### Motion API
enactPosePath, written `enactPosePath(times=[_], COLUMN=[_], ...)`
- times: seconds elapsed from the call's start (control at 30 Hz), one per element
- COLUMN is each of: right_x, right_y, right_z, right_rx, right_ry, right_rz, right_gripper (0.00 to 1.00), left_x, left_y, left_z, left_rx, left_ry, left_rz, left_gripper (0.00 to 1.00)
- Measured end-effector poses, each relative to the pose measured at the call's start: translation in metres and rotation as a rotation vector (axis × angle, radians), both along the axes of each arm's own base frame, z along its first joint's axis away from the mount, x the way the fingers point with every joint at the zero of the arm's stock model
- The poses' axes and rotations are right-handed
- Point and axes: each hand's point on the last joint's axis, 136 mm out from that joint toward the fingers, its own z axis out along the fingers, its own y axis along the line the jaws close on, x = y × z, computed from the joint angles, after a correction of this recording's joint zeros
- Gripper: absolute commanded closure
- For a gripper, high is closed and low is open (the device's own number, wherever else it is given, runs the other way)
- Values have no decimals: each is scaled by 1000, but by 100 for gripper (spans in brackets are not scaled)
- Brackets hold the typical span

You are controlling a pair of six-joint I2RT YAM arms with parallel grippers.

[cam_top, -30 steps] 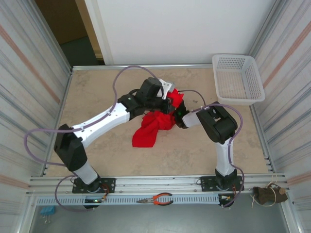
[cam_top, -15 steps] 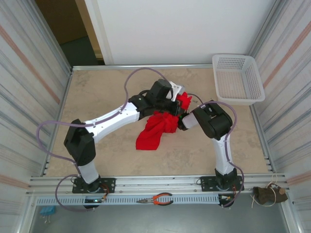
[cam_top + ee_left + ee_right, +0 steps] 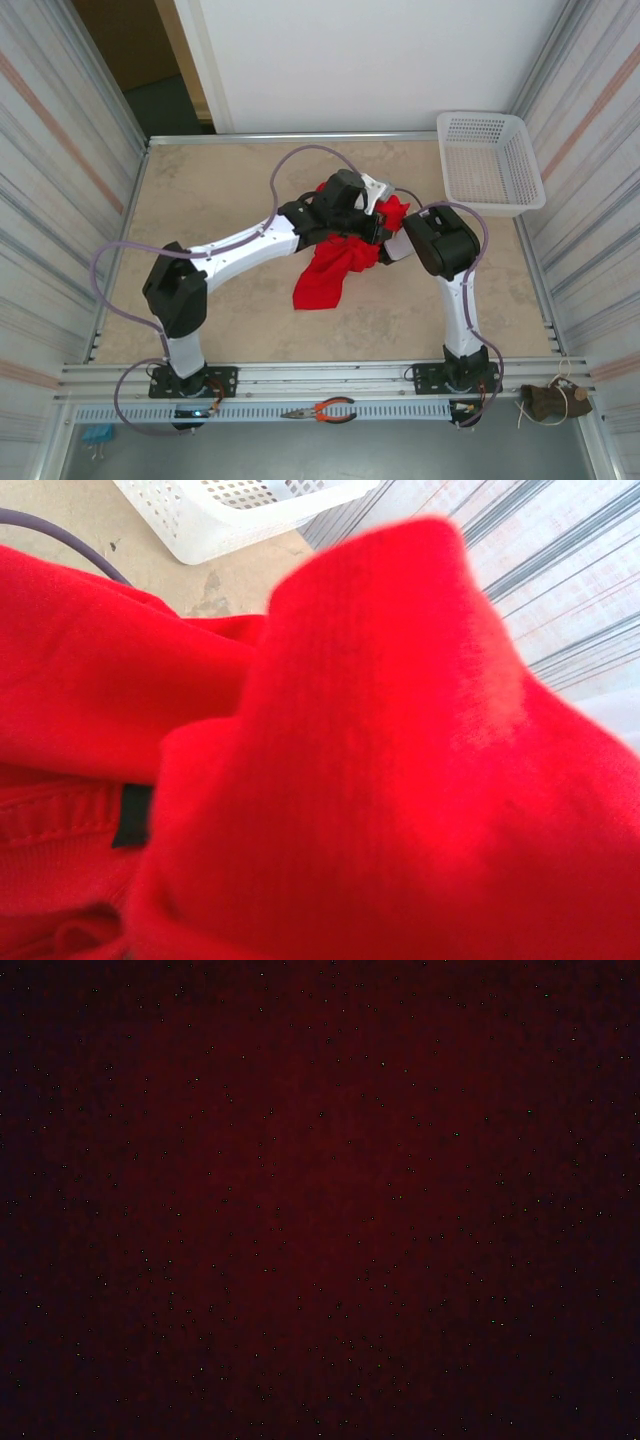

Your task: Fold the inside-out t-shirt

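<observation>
The soft, light, limp inside-out t-shirt (image 3: 325,272) is drooping bunched onto the middle of the tabletop (image 3: 215,185), with left fingers (image 3: 368,208) and right fingers (image 3: 388,248) clamping its upper folds, though seams or shoulders are probably offering surer holds.

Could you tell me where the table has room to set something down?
Bare table at far left, between wall and left arm; also the near strip between the bases, in front of the shirt. Crowded mid-right, where the right arm meets the left in the shirt beside the basket.
</observation>
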Motion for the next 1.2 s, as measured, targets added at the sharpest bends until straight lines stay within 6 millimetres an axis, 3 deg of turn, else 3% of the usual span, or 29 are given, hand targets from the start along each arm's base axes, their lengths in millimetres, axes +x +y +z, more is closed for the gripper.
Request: enactPosePath(times=[0.43, 0.47, 0.5, 0.53, 0.6, 0.8, 0.97, 1.2], right_x=[-3, -3, -3, -4, -7, -19, -27, -42], right_y=[-2, -2, -2, -3, -6, -27, -36, -40], right_z=[7, 8, 8, 7, 3, -10, 3, 27], right_rx=[38, 40, 40, 42, 38, 17, 12, -5], right_ry=[-24, -27, -27, -25, -13, 40, 33, -7], right_rz=[42, 43, 44, 45, 46, 21, 14, 31], right_gripper=[100, 96, 74, 58, 44, 39, 26, 18], left_x=[5, 4, 4, 4, 7, 42, 68, 81], left_y=[-2, 0, 5, 9, 21, 72, 111, 130], left_z=[-4, -6, -7, -8, -8, 21, 40, 34], left_rx=[9, 19, 28, 38, 51, 63, 69, 103], left_ry=[-23, -29, -34, -36, -42, -107, -155, -152], left_rz=[34, 44, 58, 69, 100, 225, 306, 332], left_gripper=[100, 100, 100, 100, 100, 100, 100, 100])
